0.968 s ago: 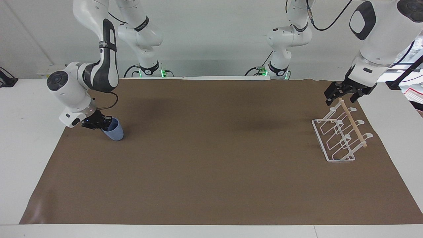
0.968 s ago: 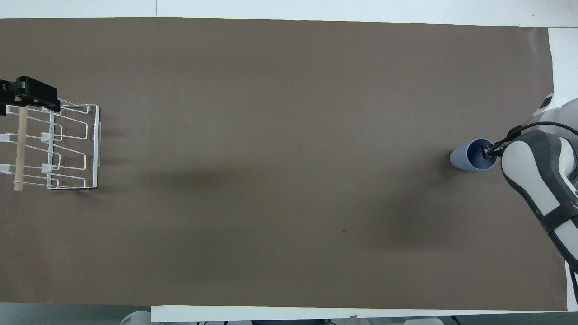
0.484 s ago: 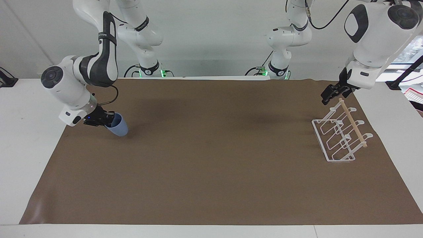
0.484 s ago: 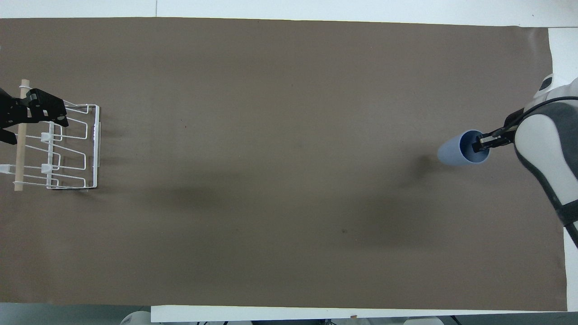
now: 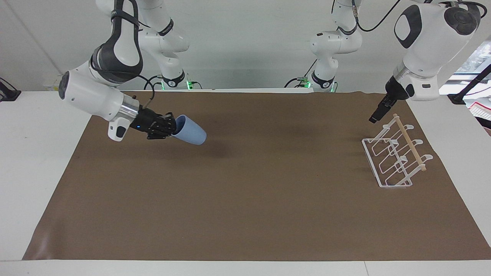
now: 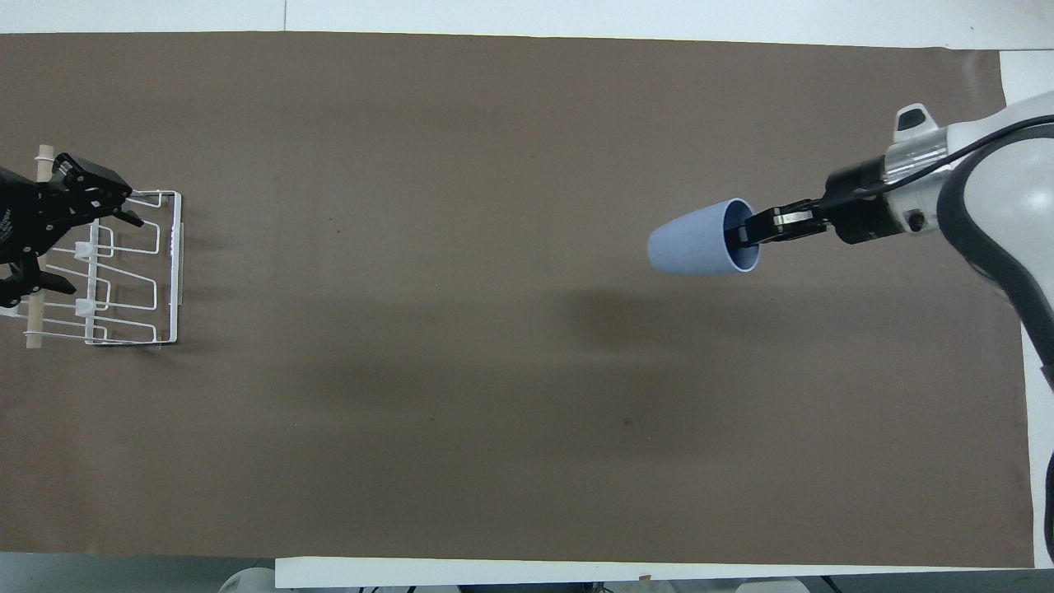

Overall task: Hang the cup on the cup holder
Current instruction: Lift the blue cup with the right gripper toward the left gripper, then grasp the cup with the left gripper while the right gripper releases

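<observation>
The left gripper point(image 6: 33, 226) runs off the overhead view's edge and covers part of the cup holder point(image 6: 132, 272). The right gripper's point(image 6: 745, 235) fingertip sits hidden inside the cup point(image 6: 696, 243).

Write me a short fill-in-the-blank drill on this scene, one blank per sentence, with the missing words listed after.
1. The right end effector holds the blue ___ by its rim, lifted off the brown mat.
2. The cup lies tilted on its side, its open mouth turned toward the ___ arm.
3. The left end effector hangs open over one end of the white wire ___.
4. No cup hangs on the rack ___.

Missing words: cup; right; rack; yet
</observation>
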`<state>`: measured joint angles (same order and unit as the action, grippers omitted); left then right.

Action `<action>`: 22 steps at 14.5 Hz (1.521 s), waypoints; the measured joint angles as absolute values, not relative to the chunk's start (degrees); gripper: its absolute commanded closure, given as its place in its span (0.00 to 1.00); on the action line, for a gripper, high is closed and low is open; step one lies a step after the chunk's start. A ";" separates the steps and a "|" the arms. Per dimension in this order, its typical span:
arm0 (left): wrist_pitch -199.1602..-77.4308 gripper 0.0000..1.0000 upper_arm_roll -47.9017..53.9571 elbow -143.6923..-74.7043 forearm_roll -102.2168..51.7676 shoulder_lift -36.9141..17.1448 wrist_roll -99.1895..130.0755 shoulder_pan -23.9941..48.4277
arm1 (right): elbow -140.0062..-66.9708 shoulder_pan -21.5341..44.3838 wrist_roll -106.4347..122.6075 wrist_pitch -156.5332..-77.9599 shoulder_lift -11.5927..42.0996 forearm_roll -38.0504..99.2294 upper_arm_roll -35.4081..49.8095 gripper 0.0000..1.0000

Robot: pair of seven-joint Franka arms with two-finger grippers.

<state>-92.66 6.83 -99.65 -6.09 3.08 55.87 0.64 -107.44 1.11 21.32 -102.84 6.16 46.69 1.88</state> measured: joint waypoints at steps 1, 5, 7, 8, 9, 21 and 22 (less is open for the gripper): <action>-93.34 0.00 7.05 -99.64 -7.67 3.09 60.67 1.25 | -107.60 3.36 18.59 -104.83 6.21 50.28 1.93 1.00; -98.28 0.00 7.67 -99.34 -16.32 3.10 76.89 6.75 | -109.07 13.47 7.99 -116.64 6.44 64.49 2.02 1.00; -100.55 0.00 7.81 -99.19 -18.40 3.09 81.35 11.51 | -110.96 18.23 5.99 -121.02 6.36 71.83 2.08 1.00; -101.98 0.00 7.96 -99.13 -18.99 3.09 85.57 14.45 | -111.95 19.93 5.97 -122.29 6.28 74.99 2.09 1.00; -103.02 0.00 8.13 -98.84 -20.02 3.08 90.04 16.67 | -112.72 21.15 5.97 -122.90 6.17 77.51 2.09 1.00; -112.92 0.00 8.11 -102.10 -23.28 1.57 101.95 21.88 | -114.51 24.32 1.86 -122.84 5.68 79.85 2.08 1.00; -113.06 0.00 8.17 -102.44 -23.31 0.99 102.09 22.53 | -114.58 24.36 1.76 -122.84 5.67 79.85 2.08 1.00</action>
<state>-113.06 8.17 -102.44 -23.31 0.99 102.09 22.53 -114.58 24.36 1.76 -122.84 5.67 79.85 2.08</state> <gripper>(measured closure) 0.000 0.956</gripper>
